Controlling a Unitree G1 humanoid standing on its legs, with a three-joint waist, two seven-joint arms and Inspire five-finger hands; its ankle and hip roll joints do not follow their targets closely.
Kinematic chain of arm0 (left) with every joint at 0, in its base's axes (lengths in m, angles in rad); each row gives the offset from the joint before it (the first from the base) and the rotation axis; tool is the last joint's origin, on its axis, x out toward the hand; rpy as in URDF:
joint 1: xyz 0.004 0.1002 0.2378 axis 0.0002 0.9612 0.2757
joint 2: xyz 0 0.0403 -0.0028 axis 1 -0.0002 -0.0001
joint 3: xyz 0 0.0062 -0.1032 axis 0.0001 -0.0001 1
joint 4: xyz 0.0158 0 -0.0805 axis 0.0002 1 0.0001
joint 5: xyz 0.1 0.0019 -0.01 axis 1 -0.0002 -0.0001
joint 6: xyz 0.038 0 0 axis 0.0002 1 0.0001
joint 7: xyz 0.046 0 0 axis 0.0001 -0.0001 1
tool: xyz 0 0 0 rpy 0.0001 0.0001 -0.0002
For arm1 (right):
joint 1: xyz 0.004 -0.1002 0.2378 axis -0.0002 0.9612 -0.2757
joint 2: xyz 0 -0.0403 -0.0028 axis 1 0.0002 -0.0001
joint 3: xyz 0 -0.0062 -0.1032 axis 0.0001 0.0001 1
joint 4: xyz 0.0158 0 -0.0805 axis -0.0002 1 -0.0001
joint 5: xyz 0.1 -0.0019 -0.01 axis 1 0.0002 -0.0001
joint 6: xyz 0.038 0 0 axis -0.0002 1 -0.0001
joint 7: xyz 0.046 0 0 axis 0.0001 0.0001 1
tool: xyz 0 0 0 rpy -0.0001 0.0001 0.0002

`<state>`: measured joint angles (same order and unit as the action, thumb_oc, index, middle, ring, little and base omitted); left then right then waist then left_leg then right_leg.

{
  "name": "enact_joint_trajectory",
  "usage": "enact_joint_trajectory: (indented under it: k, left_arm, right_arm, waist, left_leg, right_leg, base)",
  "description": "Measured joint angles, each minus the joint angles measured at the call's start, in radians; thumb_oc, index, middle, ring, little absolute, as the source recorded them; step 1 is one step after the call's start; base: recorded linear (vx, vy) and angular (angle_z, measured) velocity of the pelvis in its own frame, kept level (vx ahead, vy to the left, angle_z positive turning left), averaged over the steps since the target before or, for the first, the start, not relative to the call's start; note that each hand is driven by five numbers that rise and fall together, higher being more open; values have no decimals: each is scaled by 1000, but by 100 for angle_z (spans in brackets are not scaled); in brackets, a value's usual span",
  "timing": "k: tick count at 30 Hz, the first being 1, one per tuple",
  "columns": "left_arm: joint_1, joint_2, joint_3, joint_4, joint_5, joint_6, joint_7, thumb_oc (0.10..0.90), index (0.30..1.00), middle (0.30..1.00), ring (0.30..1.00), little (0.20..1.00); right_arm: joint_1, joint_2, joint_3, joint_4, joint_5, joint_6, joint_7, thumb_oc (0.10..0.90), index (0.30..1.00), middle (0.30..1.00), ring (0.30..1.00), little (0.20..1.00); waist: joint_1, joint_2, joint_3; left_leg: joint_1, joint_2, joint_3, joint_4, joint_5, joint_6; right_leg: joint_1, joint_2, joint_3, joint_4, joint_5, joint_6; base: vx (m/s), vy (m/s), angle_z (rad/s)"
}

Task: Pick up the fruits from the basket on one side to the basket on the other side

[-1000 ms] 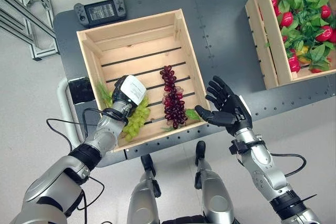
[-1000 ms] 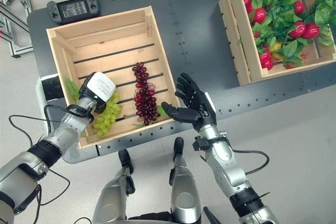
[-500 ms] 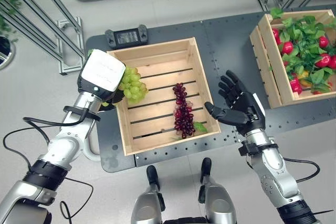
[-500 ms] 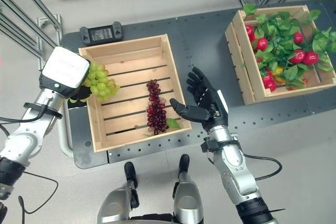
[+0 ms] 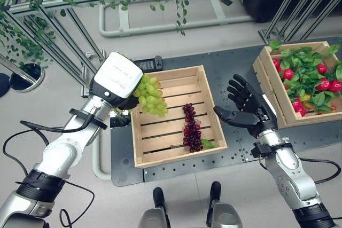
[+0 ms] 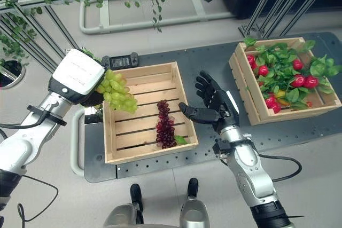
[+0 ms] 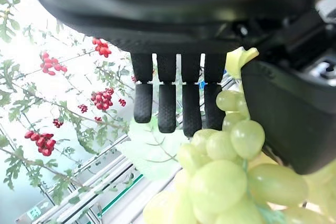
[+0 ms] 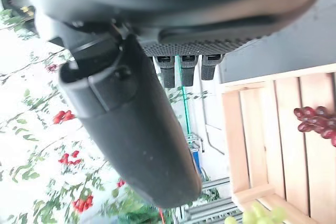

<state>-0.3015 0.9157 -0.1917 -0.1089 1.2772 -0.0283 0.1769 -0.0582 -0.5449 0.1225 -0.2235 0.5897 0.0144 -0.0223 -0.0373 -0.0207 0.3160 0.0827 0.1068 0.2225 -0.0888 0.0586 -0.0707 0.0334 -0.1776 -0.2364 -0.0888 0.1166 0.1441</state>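
My left hand [image 5: 116, 78] is raised over the far left corner of the near wooden crate [image 5: 212, 108], shut on a bunch of green grapes [image 5: 149, 95]. The grapes hang between its thumb and fingers [image 7: 173, 103]. A bunch of purple grapes [image 5: 191, 129] lies on the crate's slats, right of centre. My right hand [image 5: 251, 115] hovers open just right of that crate, palm turned toward it. The second crate [image 6: 299, 111] at the right holds red fruits and green leaves [image 5: 307, 78].
Both crates stand on a dark grey table [image 5: 240, 73]. A black handheld controller [image 6: 120, 61] lies behind the near crate. Metal frames with hanging vines [image 5: 53, 30] stand on the floor behind and to the left.
My left hand closed on the green grapes inside the crate and lifted them up, then over the far left corner. The camera has pulled back. My right hand stays open.
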Motion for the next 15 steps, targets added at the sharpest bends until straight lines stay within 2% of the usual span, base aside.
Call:
enact_joint_trajectory:
  k: [4, 9, 15]
  left_arm:
    - [6, -1, 0, -1, -80, -11, -18, 400, 300, 300, 300, 300]
    - [67, -44, 0, -3, -218, -9, -18, 400, 300, 300, 300, 300]
    - [112, -82, -3, -3, -273, -8, -21, 400, 300, 300, 300, 300]
  right_arm:
    - [-17, -3, 16, -19, -15, 45, 45, 800, 900, 900, 900, 900]
    - [-22, -2, 86, -20, -114, 97, 50, 800, 900, 900, 900, 900]
    - [-23, 3, 98, -19, -113, 133, 56, 800, 900, 900, 900, 900]
  waist:
    - [5, -13, -34]
    - [17, -17, -79]
    - [28, -19, -84]
  left_leg:
    - [4, 1, -1, 0, 4, -3]
    - [13, 1, -1, -1, 5, -4]
    - [19, 1, -8, 0, 8, -4]
  right_leg:
    - [5, 1, 1, 0, -4, 5]
    - [14, 0, 2, 0, -13, 12]
    - [21, 1, 0, 0, -13, 13]
  base:
    - [9, -33, -1]
    - [0, 0, 0]
    - [5, -2, 1]
